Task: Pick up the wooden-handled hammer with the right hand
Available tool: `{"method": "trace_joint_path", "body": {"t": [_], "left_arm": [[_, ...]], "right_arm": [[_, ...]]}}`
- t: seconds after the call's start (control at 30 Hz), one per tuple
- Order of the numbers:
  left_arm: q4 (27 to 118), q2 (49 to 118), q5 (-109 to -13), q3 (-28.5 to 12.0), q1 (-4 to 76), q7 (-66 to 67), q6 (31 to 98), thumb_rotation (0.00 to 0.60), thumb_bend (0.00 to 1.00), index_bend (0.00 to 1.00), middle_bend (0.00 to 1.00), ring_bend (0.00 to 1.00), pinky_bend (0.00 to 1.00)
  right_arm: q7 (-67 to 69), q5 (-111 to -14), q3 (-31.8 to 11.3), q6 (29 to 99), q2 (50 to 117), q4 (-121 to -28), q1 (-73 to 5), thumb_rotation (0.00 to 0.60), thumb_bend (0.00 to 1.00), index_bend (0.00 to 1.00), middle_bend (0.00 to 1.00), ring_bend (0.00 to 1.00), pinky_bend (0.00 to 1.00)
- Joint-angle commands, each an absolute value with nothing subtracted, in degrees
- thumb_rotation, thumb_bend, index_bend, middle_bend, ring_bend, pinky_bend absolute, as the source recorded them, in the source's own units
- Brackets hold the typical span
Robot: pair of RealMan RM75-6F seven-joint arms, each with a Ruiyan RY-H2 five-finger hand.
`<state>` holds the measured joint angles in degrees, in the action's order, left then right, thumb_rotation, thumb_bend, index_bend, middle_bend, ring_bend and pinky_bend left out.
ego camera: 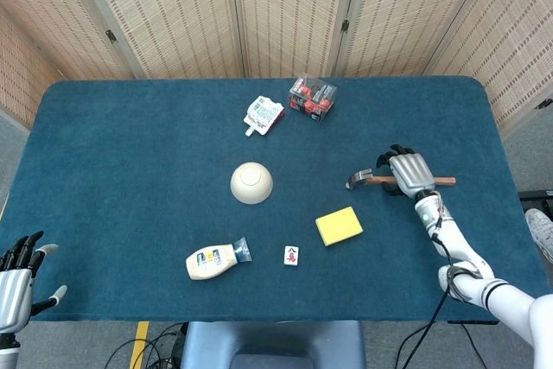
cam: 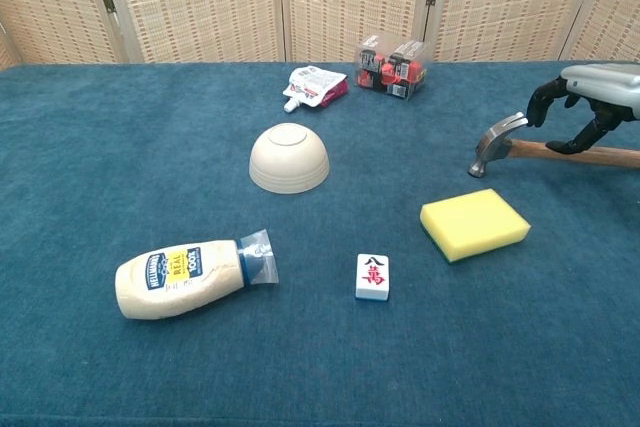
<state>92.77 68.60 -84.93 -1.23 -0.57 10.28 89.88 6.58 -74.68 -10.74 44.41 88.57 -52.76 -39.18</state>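
The wooden-handled hammer (ego camera: pixel 359 179) lies flat on the blue table at the right, metal head pointing left, handle running right. My right hand (ego camera: pixel 409 172) hovers palm-down over the handle just behind the head. In the chest view the right hand (cam: pixel 592 97) arches over the hammer (cam: pixel 497 143), its dark fingers (cam: pixel 545 99) reaching down on either side of the handle without closing on it. The hammer still rests on the cloth. My left hand (ego camera: pixel 17 270) hangs at the bottom left, over the table's front left corner, fingers spread and holding nothing.
A yellow sponge (ego camera: pixel 339 225) lies just in front of the hammer. A mahjong tile (ego camera: pixel 292 255), a mayonnaise bottle (ego camera: pixel 214 260) and an upturned white bowl (ego camera: pixel 251 183) sit mid-table. A pouch (ego camera: pixel 263 115) and a clear box (ego camera: pixel 312 98) are at the back.
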Motion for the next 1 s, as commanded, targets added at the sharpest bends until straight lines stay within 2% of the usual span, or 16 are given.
{"method": "trace_joint_path", "body": {"t": [0.03,0.53,0.8,1.0], "left_arm": [[92.57,68.64,-84.89,-1.22,-0.57,10.18,89.76,0.6,0.2,0.3,0.13,0.12,0.21],[91.33,68.84,-84.58,-1.3,-0.65,9.04,89.32,0.6,0.2,0.3,0.13,0.12,0.21],[90.84,68.9,-84.48,-1.38,-0.73,8.66,89.33,0.6,0.2,0.3,0.13,0.12,0.21],[90.54,68.99,-84.34,-1.37,-0.81,8.48,89.25,0.6,0.2,0.3,0.13,0.12,0.21]], "right_arm": [[6.52,-74.5,-10.54,44.0,89.13,-52.22,-39.48,0.6,0.26,0.4,0.36,0.13,0.22],[4.85,-73.26,-9.66,42.03,92.06,-49.06,-40.47,0.6,0.3,0.4,0.41,0.14,0.22],[4.56,-72.68,-9.61,41.14,92.9,-47.93,-40.87,0.6,0.39,0.42,0.46,0.18,0.22],[4.2,-72.33,-9.47,40.35,93.26,-47.5,-41.13,0.6,0.4,0.44,0.48,0.2,0.22]]}}
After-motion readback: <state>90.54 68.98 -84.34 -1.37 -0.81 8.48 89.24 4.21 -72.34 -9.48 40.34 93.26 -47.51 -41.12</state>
